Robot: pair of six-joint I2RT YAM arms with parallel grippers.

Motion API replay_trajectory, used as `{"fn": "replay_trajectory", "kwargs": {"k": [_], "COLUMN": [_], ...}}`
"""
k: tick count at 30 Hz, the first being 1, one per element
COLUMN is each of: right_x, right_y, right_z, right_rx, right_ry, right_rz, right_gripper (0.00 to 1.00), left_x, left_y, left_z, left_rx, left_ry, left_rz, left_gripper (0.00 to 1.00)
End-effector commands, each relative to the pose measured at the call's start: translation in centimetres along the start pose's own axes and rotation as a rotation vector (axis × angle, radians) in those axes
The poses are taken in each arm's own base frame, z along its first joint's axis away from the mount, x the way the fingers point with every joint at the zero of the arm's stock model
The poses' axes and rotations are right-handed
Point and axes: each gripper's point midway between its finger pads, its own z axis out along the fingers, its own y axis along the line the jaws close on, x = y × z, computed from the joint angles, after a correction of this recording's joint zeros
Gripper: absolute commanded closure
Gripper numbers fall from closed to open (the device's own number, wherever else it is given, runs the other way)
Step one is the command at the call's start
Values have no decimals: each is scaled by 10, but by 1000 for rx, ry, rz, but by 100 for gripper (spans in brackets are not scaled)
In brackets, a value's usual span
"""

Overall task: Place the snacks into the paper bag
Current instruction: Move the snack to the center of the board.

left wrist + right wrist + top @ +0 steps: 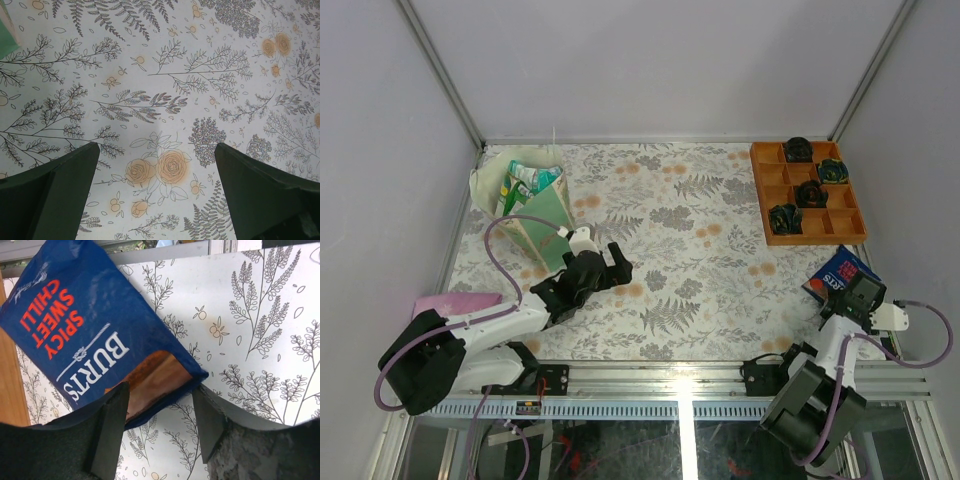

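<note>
Open floral table [710, 290] runs between the paper bag [545, 212] at far left and the orange tray [768, 180] at far right. The left arm [500, 318] lies across the near approach to the bag.

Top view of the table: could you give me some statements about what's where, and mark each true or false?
1. The blue crisp bag lies inside the paper bag. False: it lies on the table, one end between the fingers of the right gripper.
2. The left gripper is open and empty. True.
3. The paper bag holds packets. True.
4. The orange tray stands beside the paper bag. False: the tray is far right, the bag far left.
</note>
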Motion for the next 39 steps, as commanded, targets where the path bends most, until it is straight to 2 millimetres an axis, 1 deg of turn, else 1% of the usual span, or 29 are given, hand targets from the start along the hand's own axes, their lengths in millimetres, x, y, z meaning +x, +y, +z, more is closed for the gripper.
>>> {"fn": "replay_trajectory", "kwargs": {"k": [1,5,9,12,16,20,24,27,32,35,39], "right_x": [8,7,8,10,11,13,20,31,46,60,73], "right_y": [-3,-4,-3,-3,-3,0,4,7,12,11,17], "right_z": [7,8,8,9,8,3,-8,-19,-36,-45,-58], "right_rx": [2,-1,-6,-8,-12,-36,-92,-153,-253,-293,-363], "right_ry": [37,32,37,47,57,72,102,154,205,265,334], "right_rz": [24,19,9,7,1,-20,-38,-41,-49,-56,-52], "right_gripper": [44,51,69,84,99,100,100,100,100,100,100], "left_x": [-12,-12,-12,-12,-12,-11,-11,-11,-12,-12,-12], "left_y": [-9,-9,-10,-9,-9,-10,-12,-11,-11,-11,-11], "left_z": [0,1,1,1,1,1,1,2,1,1,2], "left_rx": [36,35,37,36,36,38,44,42,39,39,40], "left_ry": [-42,-41,-41,-41,-41,-39,-37,-36,-40,-42,-39], "left_rz": [-16,-16,-16,-15,-15,-15,-18,-17,-18,-18,-19], "left_gripper": [0,0,0,0,0,0,0,0,0,0,0]}}
